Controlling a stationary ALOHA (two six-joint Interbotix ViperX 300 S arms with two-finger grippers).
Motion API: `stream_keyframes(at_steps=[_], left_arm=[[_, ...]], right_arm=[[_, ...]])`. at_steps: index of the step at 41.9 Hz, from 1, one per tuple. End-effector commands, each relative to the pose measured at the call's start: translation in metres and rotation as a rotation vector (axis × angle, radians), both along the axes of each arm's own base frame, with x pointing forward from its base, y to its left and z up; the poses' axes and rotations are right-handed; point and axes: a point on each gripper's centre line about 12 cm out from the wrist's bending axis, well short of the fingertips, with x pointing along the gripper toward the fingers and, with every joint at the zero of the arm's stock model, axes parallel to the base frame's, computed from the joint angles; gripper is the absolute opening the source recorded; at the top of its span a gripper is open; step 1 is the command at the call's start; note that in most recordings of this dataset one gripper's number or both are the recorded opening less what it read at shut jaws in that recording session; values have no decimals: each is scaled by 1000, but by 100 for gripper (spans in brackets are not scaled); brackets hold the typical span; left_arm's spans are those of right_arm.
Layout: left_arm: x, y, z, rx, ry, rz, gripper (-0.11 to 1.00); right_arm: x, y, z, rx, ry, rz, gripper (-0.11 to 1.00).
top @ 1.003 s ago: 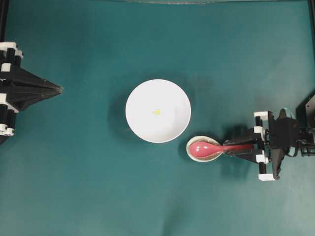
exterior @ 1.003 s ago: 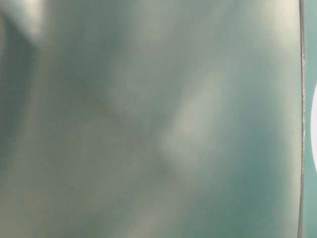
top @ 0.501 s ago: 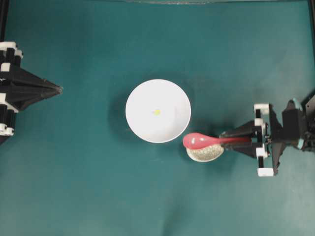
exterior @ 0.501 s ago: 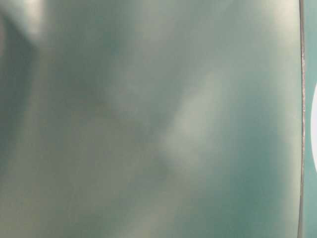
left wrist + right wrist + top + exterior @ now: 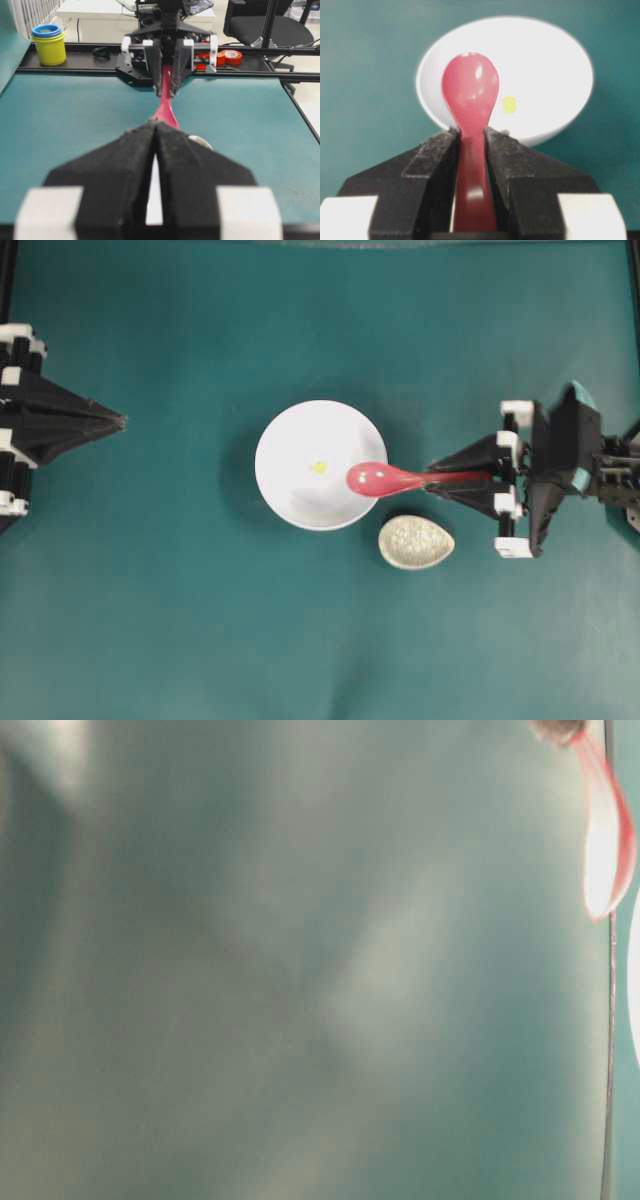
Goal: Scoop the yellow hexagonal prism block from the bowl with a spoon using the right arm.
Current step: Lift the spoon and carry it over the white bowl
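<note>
R gripper clamped on spoon handle, scoop over bowl rim. Yellow block in bowl centre, just beyond scoop tip, near spoon's long axis. L gripper closed, empty, well apart.

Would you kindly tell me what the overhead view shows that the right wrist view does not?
Of the two, only the overhead view shows the small speckled off-white oval dish and the left gripper, jaws closed. Only the right wrist view shows the right gripper jaws clamping the handle up close. Both show the glossy pink-red spoon, round white bowl and tiny yellow block.
</note>
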Motion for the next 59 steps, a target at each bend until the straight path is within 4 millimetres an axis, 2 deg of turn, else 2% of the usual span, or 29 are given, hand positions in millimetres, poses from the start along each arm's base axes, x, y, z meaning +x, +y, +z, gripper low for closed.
stream_keyframes(at_steps=[1,8,18,26,44,59], left_arm=[[2,0,6,1,-15,-1,0],[2,0,5,3,-9,-1,0],[4,0,1,8,6,-1,0],[6,0,-1,15,20,-2,0],[6,0,-2,21,21,-3,0],[6,0,-3,21,25,-3,0]], right_arm=[[11,-6,22,23,12,9,24],[25,-20,39,68,89,10,24],[33,-44,55,147,220,5,24],[41,-48,73,186,294,48,24],[72,-50,65,174,440,115,24],[84,-55,60,140,529,124,24]])
